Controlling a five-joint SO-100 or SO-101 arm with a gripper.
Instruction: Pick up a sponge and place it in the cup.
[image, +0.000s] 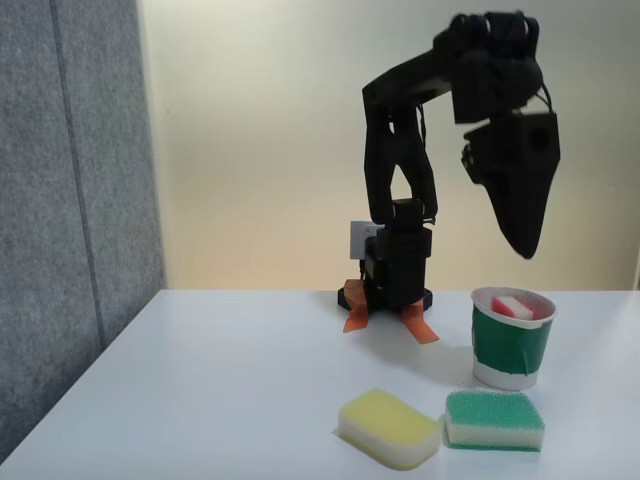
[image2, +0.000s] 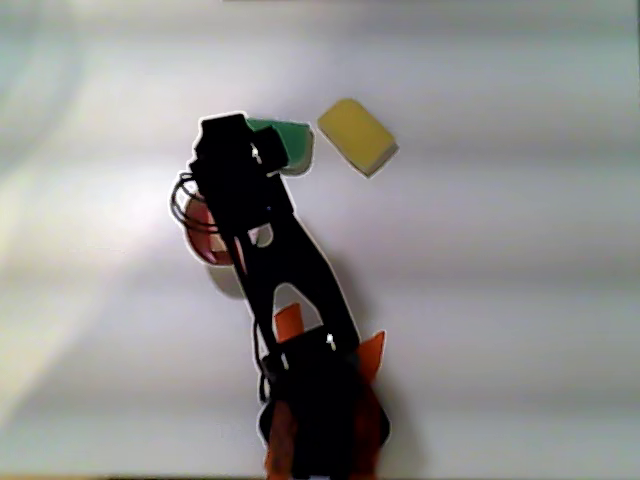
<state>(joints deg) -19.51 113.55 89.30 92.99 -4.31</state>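
Note:
The red-topped sponge (image: 513, 307) lies tilted inside the green paper cup (image: 511, 350), its top showing inside the white rim. My gripper (image: 525, 248) hangs in the air directly above the cup, pointing down, its fingers closed to a single tip with nothing between them. A clear gap separates the tip from the cup's rim. In the other view, seen from above, the black arm (image2: 250, 215) covers most of the cup, and a bit of the red sponge (image2: 199, 222) shows at the arm's left edge.
A yellow sponge (image: 389, 428) and a green-topped sponge (image: 494, 419) lie near the table's front edge, in front of the cup. The arm's base (image: 392, 290) with orange clamps stands behind. A grey partition (image: 70, 200) borders the left.

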